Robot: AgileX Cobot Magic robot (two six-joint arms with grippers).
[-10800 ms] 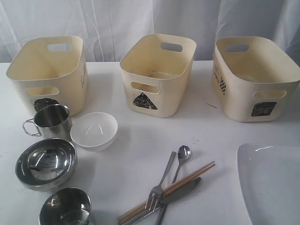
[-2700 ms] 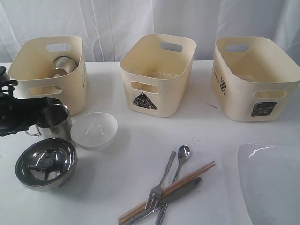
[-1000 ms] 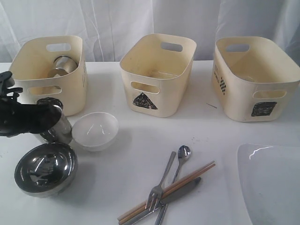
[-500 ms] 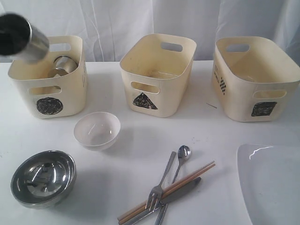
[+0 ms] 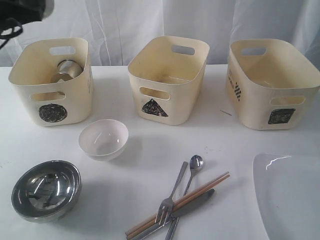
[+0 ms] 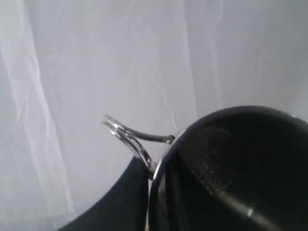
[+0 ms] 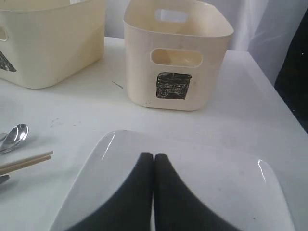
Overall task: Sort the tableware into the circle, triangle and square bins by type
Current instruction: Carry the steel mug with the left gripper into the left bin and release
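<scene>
white table, white curtain behind

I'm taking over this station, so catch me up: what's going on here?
The robot is sorting tableware into marked bins. Its left end effector holds a steel mug high up near the circle bin, where another steel mug already lies. The right end effector is shut and empty over the large white plate. Not yet sorted on the table: a large steel bowl, a small white bowl, and a fork, spoon, knife and chopsticks in a pile.
</scene>
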